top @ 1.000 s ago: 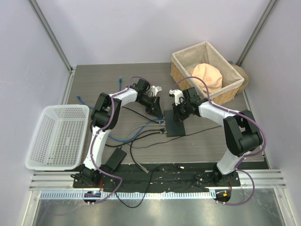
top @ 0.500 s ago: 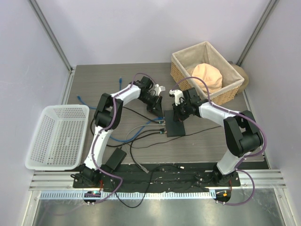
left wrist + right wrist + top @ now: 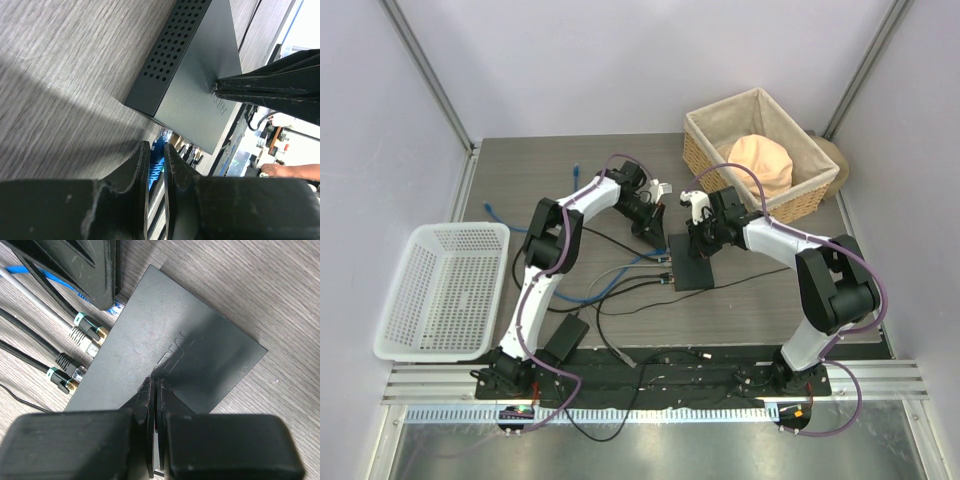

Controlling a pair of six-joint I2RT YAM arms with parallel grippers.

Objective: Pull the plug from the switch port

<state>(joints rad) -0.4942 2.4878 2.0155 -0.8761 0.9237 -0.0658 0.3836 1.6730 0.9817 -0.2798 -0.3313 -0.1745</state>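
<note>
The switch (image 3: 692, 275) is a flat dark-grey box lying mid-table; it also shows in the left wrist view (image 3: 195, 75) and the right wrist view (image 3: 200, 355). My left gripper (image 3: 658, 238) is at its left socket edge, shut on the blue plug (image 3: 156, 162), whose tip is at the sockets (image 3: 118, 304). I cannot tell if it is seated. My right gripper (image 3: 698, 250) is shut and empty, its tips (image 3: 154, 379) pressing down on the switch's top. Four other plugs (image 3: 87, 330) stay in neighbouring sockets.
A wicker basket (image 3: 820, 165) with a peach cloth stands at the back right. A white plastic basket (image 3: 445, 290) sits at the left. A black power adapter (image 3: 565, 340) and several cables (image 3: 620, 292) lie in front of the switch.
The left arm's wrist has shifted slightly up and to the right while its gripper stays at the switch's socket edge. The right arm and the switch have not moved.
</note>
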